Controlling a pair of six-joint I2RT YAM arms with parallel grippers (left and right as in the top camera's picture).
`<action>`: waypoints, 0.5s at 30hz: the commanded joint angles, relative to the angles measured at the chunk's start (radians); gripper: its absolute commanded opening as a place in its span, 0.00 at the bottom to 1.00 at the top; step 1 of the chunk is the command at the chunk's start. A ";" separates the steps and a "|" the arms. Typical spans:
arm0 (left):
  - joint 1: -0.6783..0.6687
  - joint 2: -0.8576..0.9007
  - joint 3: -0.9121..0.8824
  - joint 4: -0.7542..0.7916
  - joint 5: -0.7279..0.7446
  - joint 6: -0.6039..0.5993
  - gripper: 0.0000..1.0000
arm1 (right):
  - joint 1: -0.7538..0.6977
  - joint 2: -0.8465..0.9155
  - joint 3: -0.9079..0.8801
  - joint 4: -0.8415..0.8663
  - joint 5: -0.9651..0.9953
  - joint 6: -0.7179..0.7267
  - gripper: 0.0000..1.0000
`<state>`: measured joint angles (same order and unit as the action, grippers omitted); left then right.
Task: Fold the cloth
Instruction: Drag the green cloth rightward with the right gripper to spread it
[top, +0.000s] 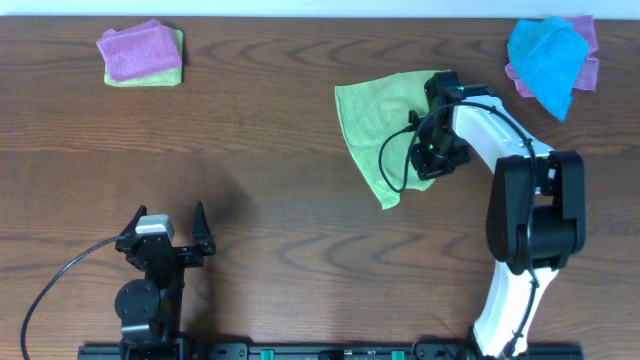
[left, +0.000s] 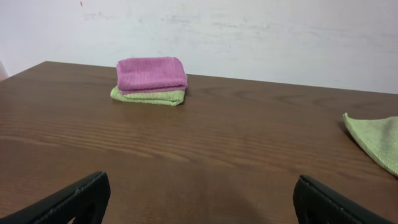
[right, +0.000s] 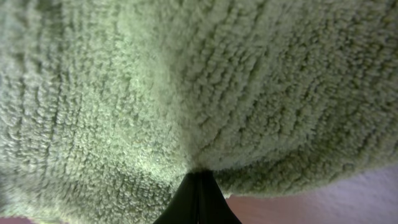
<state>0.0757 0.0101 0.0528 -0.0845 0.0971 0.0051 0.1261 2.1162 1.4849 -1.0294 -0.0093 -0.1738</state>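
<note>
Cloth (top: 372, 122) clamped in right end effector (right: 198, 191) (left end effector (top: 168, 214) spread apart).

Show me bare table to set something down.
Bare: the wide stretch between the pink-and-green folded stack and the lime cloth; also the front middle between the left pincer and the right arm. Crowded: the far right, where that arm, lime cloth and blue cloth sit close.
</note>
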 joint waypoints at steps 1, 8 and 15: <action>-0.002 -0.006 -0.034 -0.013 -0.007 0.018 0.95 | 0.003 -0.004 -0.008 -0.021 0.120 -0.013 0.02; -0.002 -0.006 -0.034 -0.013 -0.007 0.018 0.95 | -0.006 -0.018 -0.008 -0.068 0.286 0.003 0.02; -0.002 -0.006 -0.034 -0.013 -0.007 0.018 0.96 | -0.044 -0.036 -0.008 -0.074 0.547 0.143 0.01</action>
<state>0.0757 0.0101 0.0528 -0.0845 0.0971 0.0051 0.1047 2.1155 1.4845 -1.1030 0.3664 -0.1242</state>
